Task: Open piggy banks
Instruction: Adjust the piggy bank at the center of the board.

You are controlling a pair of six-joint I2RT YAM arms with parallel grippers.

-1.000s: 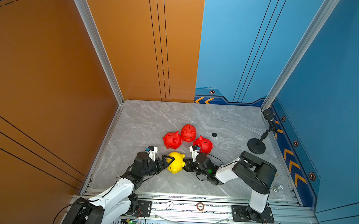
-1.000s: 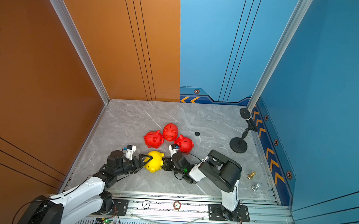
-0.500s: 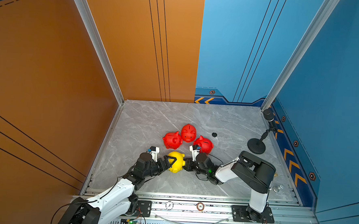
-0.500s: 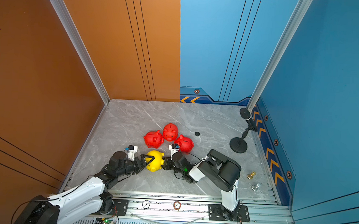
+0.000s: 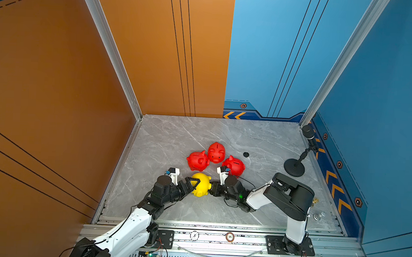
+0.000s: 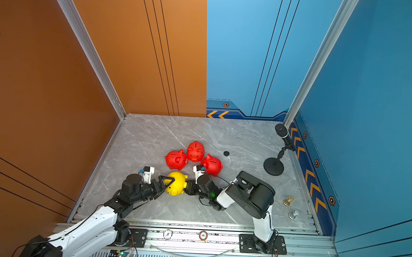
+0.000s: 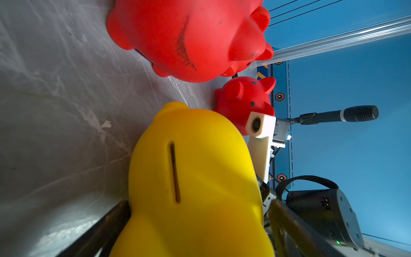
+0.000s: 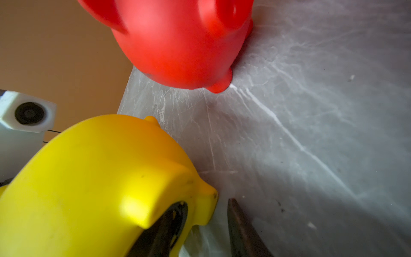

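The yellow piggy bank [image 5: 200, 185] [image 6: 176, 183] lies between both arms near the table's front, its coin slot turned toward the left wrist camera [image 7: 195, 166]. My left gripper [image 5: 193, 185] [image 7: 200, 201] spans its body, one finger over it and one under, wide open. My right gripper [image 5: 212, 186] [image 8: 206, 204] meets the bank's underside [image 8: 100, 178]: one finger sits at a dark round opening, the other stands outside a yellow foot with a gap. Three red piggy banks [image 5: 198, 160] [image 5: 216, 152] [image 5: 234, 165] stand clustered just behind.
A small black plug [image 5: 246, 154] lies right of the red banks. A microphone stand [image 5: 294, 167] is at the right wall. Two small metal pieces [image 6: 288, 200] [image 6: 293, 214] sit near the front right corner. Orange and blue walls enclose the marble table [image 5: 175, 137].
The left arm has shifted only slightly beside the yellow bank. The bank, the right arm and the red banks stay where they were.
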